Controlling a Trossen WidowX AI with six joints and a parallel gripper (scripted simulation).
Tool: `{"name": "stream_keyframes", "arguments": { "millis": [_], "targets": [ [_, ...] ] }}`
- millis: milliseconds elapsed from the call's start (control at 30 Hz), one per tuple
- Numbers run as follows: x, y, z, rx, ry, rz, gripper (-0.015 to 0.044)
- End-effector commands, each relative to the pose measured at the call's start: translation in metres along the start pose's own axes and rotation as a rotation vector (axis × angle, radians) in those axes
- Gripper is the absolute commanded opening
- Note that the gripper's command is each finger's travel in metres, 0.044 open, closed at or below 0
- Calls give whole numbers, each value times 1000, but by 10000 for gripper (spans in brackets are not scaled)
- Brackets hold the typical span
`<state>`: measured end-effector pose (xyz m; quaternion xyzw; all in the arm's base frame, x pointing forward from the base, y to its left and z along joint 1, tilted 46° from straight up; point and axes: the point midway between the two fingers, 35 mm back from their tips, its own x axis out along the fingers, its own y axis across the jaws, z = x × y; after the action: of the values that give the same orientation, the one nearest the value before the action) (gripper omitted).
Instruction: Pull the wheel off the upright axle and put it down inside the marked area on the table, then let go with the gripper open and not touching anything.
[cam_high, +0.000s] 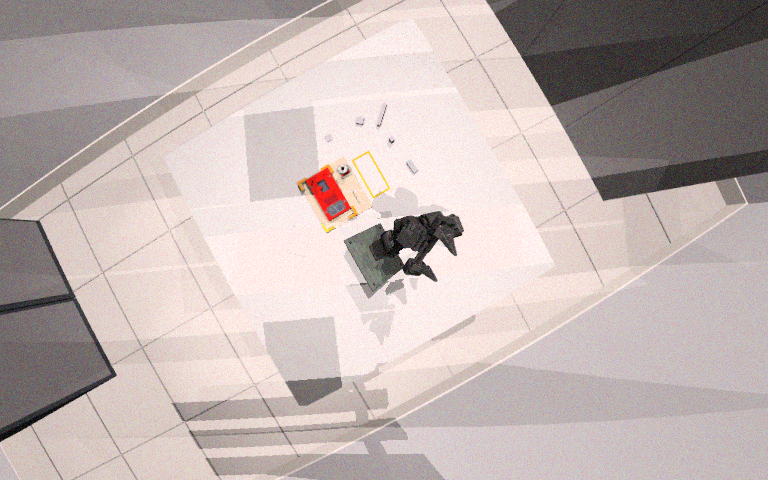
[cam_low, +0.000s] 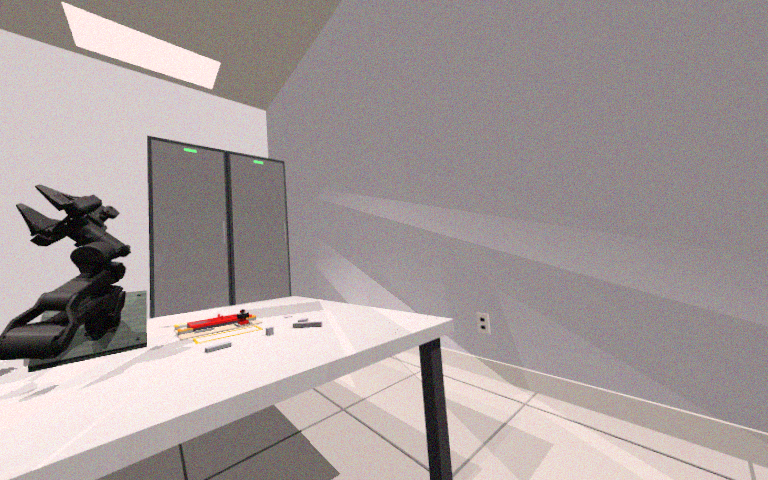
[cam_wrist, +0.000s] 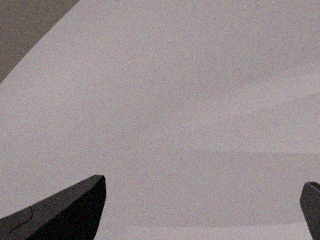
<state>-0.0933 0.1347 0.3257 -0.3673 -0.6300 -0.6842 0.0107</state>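
Your black jaws stand wide apart, gripping nothing, well away from the small dark wheel (cam_high: 345, 168) (cam_low: 243, 316), apparently still on its axle beside the yellow-outlined rectangular area (cam_high: 370, 174) (cam_low: 228, 333). Descend centred, grip evenly, then draw straight up.

Wheel (cam_high: 345, 169) (cam_low: 243, 314): small, dark and pale, at tan board's corner, outside marked area; axle too small to tell. Marked area (cam_high: 370, 174) (cam_low: 229, 334): yellow-outlined rectangle, flat on table beside board.
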Motion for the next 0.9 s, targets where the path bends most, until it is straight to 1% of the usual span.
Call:
{"name": "stream_keyframes", "arguments": {
  "millis": [0, 100, 233, 400, 500, 633, 867],
  "targets": [
    [0, 1, 2, 3, -9, 2, 374],
    [5, 12, 36, 50, -132, 30, 300],
    [3, 28, 96, 119, -355, 73, 300],
    [-17, 41, 170, 193, -649, 116, 300],
    [-38, 46, 212, 232, -833, 135, 300],
    [-76, 47, 261, 278, -1083, 146, 300],
    [-163, 40, 320, 352, -1527, 127, 300]
  ]
}}
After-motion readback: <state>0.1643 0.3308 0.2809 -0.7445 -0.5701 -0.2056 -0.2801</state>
